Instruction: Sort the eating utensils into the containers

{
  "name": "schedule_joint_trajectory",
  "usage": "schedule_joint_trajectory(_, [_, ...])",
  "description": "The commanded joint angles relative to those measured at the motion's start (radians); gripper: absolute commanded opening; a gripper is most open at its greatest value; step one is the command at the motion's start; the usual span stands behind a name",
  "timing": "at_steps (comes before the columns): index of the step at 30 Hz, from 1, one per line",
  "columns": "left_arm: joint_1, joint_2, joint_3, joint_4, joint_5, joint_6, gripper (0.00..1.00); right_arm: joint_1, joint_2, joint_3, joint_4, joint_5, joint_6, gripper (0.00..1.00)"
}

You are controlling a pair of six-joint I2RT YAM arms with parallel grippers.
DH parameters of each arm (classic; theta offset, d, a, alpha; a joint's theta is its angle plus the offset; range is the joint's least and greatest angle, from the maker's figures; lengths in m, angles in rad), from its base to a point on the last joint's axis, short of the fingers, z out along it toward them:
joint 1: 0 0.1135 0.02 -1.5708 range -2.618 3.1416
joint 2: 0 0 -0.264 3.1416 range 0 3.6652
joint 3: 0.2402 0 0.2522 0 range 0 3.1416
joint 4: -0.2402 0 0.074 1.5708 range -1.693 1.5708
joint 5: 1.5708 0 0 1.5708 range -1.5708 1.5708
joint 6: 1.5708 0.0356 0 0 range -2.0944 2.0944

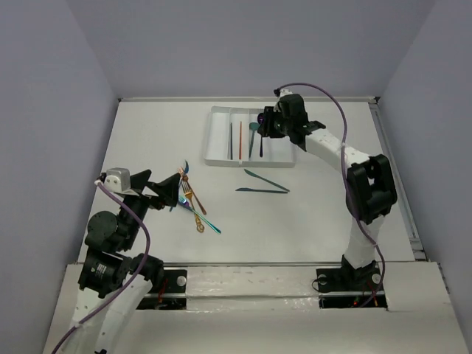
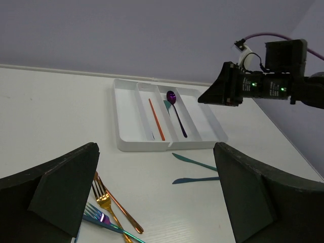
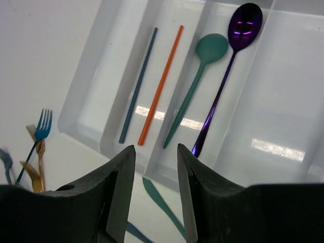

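Note:
The white tray (image 1: 217, 144) lies at the back of the table. One compartment holds a dark stick (image 3: 139, 86) and an orange stick (image 3: 161, 86). The one beside it holds a teal spoon (image 3: 211, 48) and a purple spoon (image 3: 243, 25). My right gripper (image 3: 156, 149) hovers open over the tray's near end, with nothing between its fingers. Two knives, one teal (image 1: 267, 181) and one dark blue (image 1: 259, 190), lie on the table in front of the tray. My left gripper (image 2: 156, 152) is wide open and empty, just above a pile of forks (image 1: 193, 203).
The pile includes a gold fork (image 2: 104, 200), a copper piece (image 2: 121, 212) and a blue-teal fork (image 2: 101, 218), crossing one another. Grey walls enclose the table on three sides. The right arm (image 1: 369, 184) stretches along the right side.

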Motion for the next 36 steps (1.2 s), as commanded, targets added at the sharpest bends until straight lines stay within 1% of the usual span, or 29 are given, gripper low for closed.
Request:
schedule_joint_trajectory(1, [0.008, -0.001, 0.020, 0.049, 0.000, 0.002, 0.99, 0.051, -0.190, -0.164, 0.034, -0.140, -0.133, 0.44])
schedule_joint_trajectory(4, [0.017, -0.001, 0.020, 0.049, -0.009, 0.002, 0.99, 0.089, -0.279, -0.340, 0.033, -0.143, -0.174, 0.44])
schedule_joint_trajectory(8, [0.017, 0.002, 0.020, 0.047, -0.015, 0.000, 0.99, 0.144, -0.365, -0.459, 0.036, -0.142, -0.182, 0.44])
schedule_joint_trajectory(11, [0.017, 0.005, 0.020, 0.046, -0.020, 0.000, 0.99, 0.196, -0.417, -0.502, 0.033, -0.116, -0.179, 0.44])
schedule_joint_trajectory(14, [0.026, 0.012, 0.018, 0.046, -0.023, 0.000, 0.99, 0.218, -0.454, -0.548, 0.025, -0.078, -0.177, 0.44])
schedule_joint_trajectory(17, [0.026, 0.018, 0.018, 0.046, -0.018, 0.000, 0.99, 0.218, -0.460, -0.554, -0.013, -0.032, -0.196, 0.41])
schedule_joint_trajectory(18, [0.026, 0.019, 0.018, 0.046, -0.017, 0.002, 0.99, 0.218, -0.442, -0.550, -0.039, 0.007, -0.202, 0.40])
schedule_joint_trajectory(20, [0.026, 0.021, 0.018, 0.046, -0.014, 0.002, 0.99, 0.218, -0.414, -0.527, -0.108, 0.045, -0.225, 0.39])
schedule_joint_trajectory(22, [0.026, 0.021, 0.017, 0.047, -0.009, 0.002, 0.99, 0.218, -0.387, -0.520, -0.131, 0.053, -0.257, 0.41])
schedule_joint_trajectory(25, [0.026, 0.022, 0.017, 0.050, -0.003, 0.000, 0.99, 0.218, -0.356, -0.505, -0.165, -0.016, -0.321, 0.45])
schedule_joint_trajectory(27, [0.026, 0.021, 0.017, 0.050, 0.002, 0.002, 0.99, 0.218, -0.339, -0.484, -0.184, -0.018, -0.335, 0.48])
schedule_joint_trajectory(29, [0.026, 0.021, 0.015, 0.052, 0.005, 0.002, 0.99, 0.218, -0.316, -0.467, -0.199, -0.028, -0.397, 0.49])
schedule_joint_trajectory(31, [0.026, 0.019, 0.015, 0.052, 0.008, 0.002, 0.99, 0.218, -0.302, -0.442, -0.210, -0.039, -0.421, 0.49])
schedule_joint_trajectory(36, [0.026, 0.016, 0.015, 0.053, 0.011, 0.002, 0.99, 0.187, -0.244, -0.393, -0.225, -0.042, -0.443, 0.49])
